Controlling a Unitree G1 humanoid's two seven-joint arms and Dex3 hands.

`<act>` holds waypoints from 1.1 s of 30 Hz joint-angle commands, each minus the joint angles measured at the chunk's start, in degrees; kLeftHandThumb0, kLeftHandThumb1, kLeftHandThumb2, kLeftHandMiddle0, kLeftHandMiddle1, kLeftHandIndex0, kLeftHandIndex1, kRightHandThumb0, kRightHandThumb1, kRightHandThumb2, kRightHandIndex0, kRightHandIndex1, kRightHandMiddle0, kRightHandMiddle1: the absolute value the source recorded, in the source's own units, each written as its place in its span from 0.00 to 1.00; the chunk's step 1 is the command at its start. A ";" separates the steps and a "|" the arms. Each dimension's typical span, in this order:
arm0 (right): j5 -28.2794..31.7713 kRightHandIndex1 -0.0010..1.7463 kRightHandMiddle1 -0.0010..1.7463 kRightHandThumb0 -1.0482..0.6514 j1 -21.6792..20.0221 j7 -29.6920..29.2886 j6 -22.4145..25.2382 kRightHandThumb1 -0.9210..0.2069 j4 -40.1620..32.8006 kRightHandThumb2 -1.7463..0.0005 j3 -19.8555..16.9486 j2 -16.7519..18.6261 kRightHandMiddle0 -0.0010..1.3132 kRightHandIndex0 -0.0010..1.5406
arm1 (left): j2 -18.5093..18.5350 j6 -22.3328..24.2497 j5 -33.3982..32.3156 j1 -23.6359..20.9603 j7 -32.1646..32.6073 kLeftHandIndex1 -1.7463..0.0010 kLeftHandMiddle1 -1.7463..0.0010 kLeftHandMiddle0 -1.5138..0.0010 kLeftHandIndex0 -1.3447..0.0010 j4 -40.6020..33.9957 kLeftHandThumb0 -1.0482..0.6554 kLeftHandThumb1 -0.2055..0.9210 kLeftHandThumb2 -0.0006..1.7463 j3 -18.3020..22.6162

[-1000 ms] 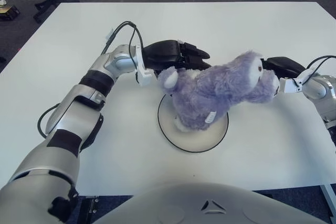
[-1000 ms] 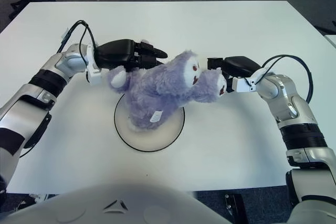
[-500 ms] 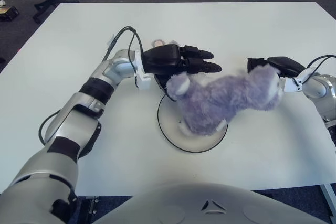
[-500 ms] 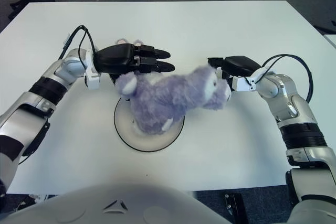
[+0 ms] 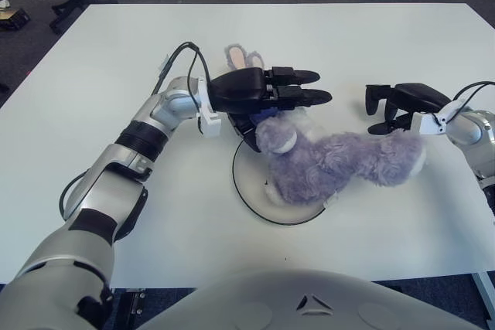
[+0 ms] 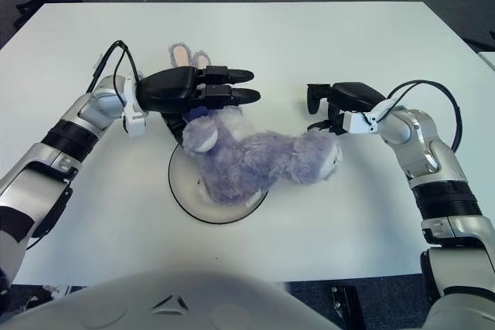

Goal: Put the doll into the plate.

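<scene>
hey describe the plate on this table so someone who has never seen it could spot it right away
Start at the big white table and look near its middle, between the robot's left hand and right hand. The plate is a flat, pale round disc with a thin dark rim. It is the only round thing there, and the fluffy purple doll lies partly across it, spilling off toward the right hand.
</scene>
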 commanded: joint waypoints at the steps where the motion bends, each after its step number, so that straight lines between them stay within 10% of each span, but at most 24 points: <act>1: 0.48 0.57 0.92 0.41 0.50 0.67 0.03 0.00 0.89 0.77 0.58 0.41 0.24 0.53 | 0.58 1.25 -6.43 0.56 -4.28 1.00 1.00 0.94 0.93 0.04 0.00 1.00 0.37 -1.92; 21: 1.05 0.62 0.93 0.41 0.05 1.10 -0.46 0.00 1.90 0.76 0.67 0.39 0.24 0.53 | -0.45 8.16 -24.84 2.67 -22.01 1.00 1.00 0.96 0.95 -1.41 0.00 1.00 0.36 -0.40; 33: 0.75 0.60 0.93 0.41 -0.34 1.67 0.18 0.00 2.31 0.76 0.80 0.25 0.23 0.51 | -1.61 13.74 -33.54 5.69 -28.70 0.99 1.00 0.98 0.96 -0.94 0.00 1.00 0.35 8.20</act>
